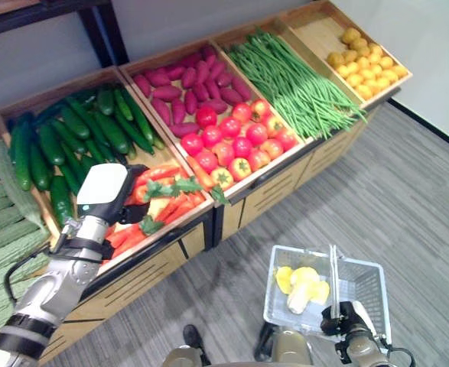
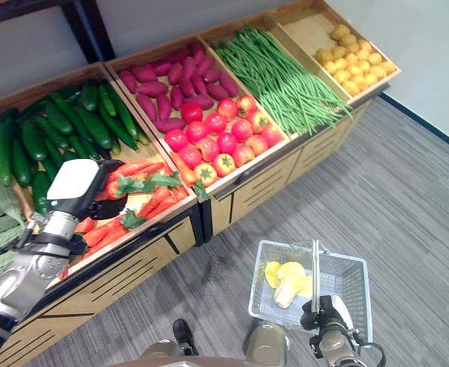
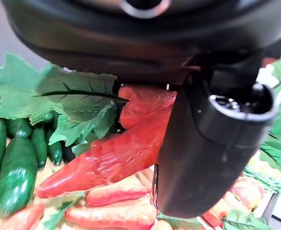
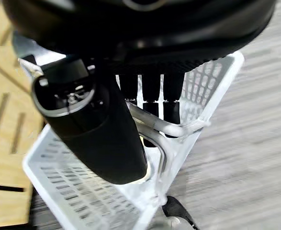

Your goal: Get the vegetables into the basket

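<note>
Over the stand's front-left bin, left hand (image 1: 126, 205) clenched a red pepper, its length crosswise; right hand (image 1: 337, 319) gripped the basket (image 1: 362, 269) handle.

Left hand (image 1: 111, 200) fingers buried among the red peppers, hidden by its own white back; wrist view shows the thumb (image 3: 212, 148) against a red pepper (image 3: 106, 160), finger curl not readable. Right hand (image 1: 345, 319) partly cut by the bottom edge beside the basket (image 1: 366, 277). Yellow items (image 1: 304, 284) inside the basket too small to identify. Green stack (image 1: 2, 229) left of the red peppers cut by the frame edge. Basket mesh blurred in right wrist view.
</note>
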Controlling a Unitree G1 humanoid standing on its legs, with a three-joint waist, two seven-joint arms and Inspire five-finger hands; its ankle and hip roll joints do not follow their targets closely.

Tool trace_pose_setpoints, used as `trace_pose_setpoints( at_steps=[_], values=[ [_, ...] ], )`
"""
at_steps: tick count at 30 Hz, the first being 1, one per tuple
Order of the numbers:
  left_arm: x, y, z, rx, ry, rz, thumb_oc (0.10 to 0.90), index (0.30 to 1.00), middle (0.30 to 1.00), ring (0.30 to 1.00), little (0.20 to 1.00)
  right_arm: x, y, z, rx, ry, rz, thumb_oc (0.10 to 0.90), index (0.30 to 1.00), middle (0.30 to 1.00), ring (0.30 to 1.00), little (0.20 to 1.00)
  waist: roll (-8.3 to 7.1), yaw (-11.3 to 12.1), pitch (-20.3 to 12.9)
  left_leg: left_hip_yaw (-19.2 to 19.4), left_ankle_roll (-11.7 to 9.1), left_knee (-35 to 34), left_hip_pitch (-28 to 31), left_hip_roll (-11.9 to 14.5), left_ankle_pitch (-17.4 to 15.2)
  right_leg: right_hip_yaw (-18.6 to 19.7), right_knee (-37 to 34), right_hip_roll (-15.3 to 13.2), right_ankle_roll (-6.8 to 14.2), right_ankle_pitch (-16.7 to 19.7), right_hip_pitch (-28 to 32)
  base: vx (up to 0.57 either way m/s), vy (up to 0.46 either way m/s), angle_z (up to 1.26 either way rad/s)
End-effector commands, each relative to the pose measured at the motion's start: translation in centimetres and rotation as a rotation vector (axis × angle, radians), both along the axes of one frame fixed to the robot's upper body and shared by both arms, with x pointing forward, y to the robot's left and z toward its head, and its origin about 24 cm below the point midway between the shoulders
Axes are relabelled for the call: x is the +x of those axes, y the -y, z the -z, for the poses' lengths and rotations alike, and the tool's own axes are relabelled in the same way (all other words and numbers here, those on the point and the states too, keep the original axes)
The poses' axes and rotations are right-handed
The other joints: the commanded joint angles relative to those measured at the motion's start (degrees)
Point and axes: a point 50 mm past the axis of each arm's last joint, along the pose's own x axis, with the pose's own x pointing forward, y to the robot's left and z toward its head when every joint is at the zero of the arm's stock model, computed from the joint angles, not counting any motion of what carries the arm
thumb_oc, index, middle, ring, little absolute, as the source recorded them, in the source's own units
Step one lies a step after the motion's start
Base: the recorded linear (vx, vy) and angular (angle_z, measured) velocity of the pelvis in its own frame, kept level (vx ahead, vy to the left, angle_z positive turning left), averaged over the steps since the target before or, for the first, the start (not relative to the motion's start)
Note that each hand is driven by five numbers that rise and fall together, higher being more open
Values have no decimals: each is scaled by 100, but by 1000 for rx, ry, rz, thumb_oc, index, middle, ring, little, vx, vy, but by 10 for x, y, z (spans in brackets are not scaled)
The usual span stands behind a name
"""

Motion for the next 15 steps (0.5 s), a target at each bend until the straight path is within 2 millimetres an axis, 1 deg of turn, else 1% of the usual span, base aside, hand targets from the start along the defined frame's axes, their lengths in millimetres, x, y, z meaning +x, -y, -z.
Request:
trace_pose_setpoints(
  at_steps=[1,6,7,9,10,11,12,13,15],
  values=[
    [7,2,-65,40,301,36,400,300,300,300,300,-24,26,-4,-117,-73,-31,400,300,300,300,300,-39,-48,-348,-334,-174,25,84,-27,-380,190,-203,-97,138,397,-55,37,-133,-41],
    [11,1,-59,24,289,21,400,300,300,300,300,-25,31,-7,-126,-54,-15,400,300,300,300,300,45,-163,-391,-202,-375,154,89,189,-248,235,-753,182,36,278,156,36,-199,-33],
    [12,4,-55,-4,285,23,400,300,300,300,300,-25,34,-9,-134,-50,-9,400,300,300,300,300,77,-215,-398,-174,-466,178,94,292,-155,256,-840,287,-20,247,193,49,-263,-43],
    [12,5,-52,-24,280,19,400,300,300,300,300,-24,37,-11,-140,-35,2,400,300,300,300,300,120,-282,-406,-125,-564,206,123,416,-83,311,-923,408,-82,206,238,65,-296,-19],
    [14,8,-49,-46,275,26,400,300,300,300,300,-22,42,-14,-157,-24,9,400,300,300,300,300,174,-336,-381,-107,-672,310,113,554,-20,361,-966,513,-160,150,270,60,-306,-15],
    [16,10,-47,-58,274,31,400,300,300,300,300,-21,43,-15,-161,-15,12,400,300,300,300,300,193,-365,-369,-88,-727,370,95,626,21,374,-976,566,-205,119,278,37,-227,-27],
    [16,11,-47,-59,274,31,400,300,300,300,300,-20,44,-16,-162,-15,13,400,300,300,300,300,204,-360,-364,-90,-741,385,90,644,22,374,-978,580,-218,115,280,34,-177,-21],
    [18,15,-46,-76,273,44,400,300,300,300,300,-20,47,-17,-171,-7,24,400,300,300,300,300,233,-384,-351,-85,-798,453,78,724,59,375,-984,631,-255,84,300,42,-176,-15],
    [20,18,-42,-92,266,45,400,300,300,300,300,-19,51,-20,-181,11,37,400,300,300,300,300,267,-438,-317,-81,-896,584,56,878,114,411,-991,749,-354,11,333,55,-227,-6]
  ],
)
